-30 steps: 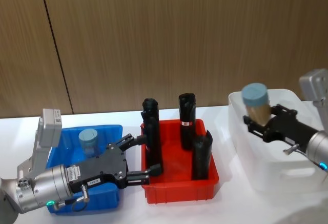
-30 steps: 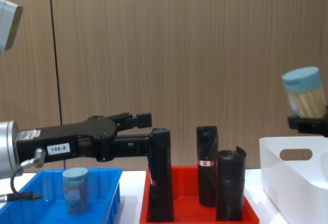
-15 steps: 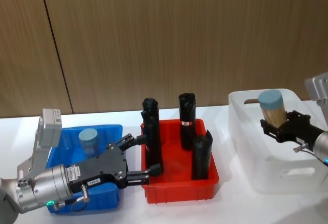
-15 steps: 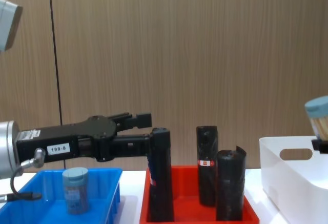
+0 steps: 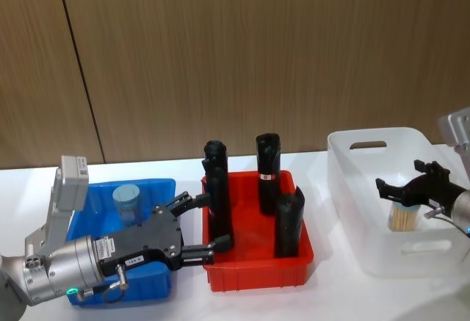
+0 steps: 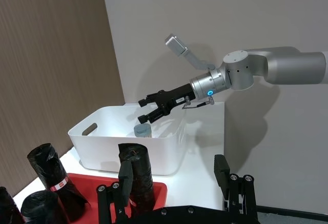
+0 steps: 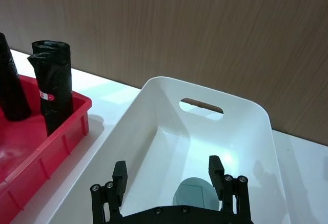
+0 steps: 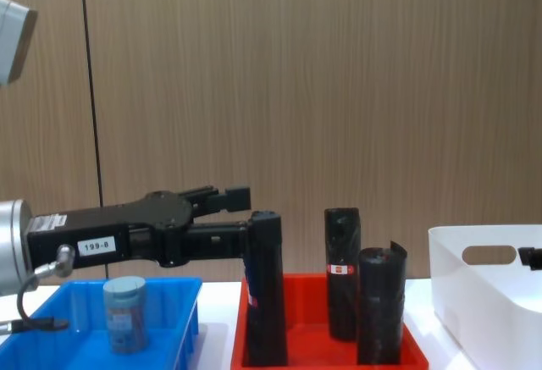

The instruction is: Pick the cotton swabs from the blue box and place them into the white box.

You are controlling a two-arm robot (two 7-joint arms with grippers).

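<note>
One jar of cotton swabs (image 5: 127, 202) stands in the blue box (image 5: 158, 184), seen from the side as the jar (image 8: 124, 312) in the box (image 8: 51, 302). My left gripper (image 5: 209, 222) hangs open just right of it, at the red tray's near-left edge, holding nothing. A second jar (image 5: 402, 219) rests inside the white box (image 5: 367, 247). Directly above that jar, my right gripper (image 5: 400, 175) is open and clear of it. In the right wrist view the grey-blue lid (image 7: 196, 197) lies below the spread gripper (image 7: 169, 180).
A red tray (image 5: 257, 271) with four tall black rolls (image 5: 268, 163) stands between the two boxes. The leftmost roll (image 8: 264, 285) is right beside my left gripper's fingers. A wooden wall runs behind the white table.
My right gripper carried the jar down into the white box and let go of it. The left arm and the jar in the blue box have not moved.
</note>
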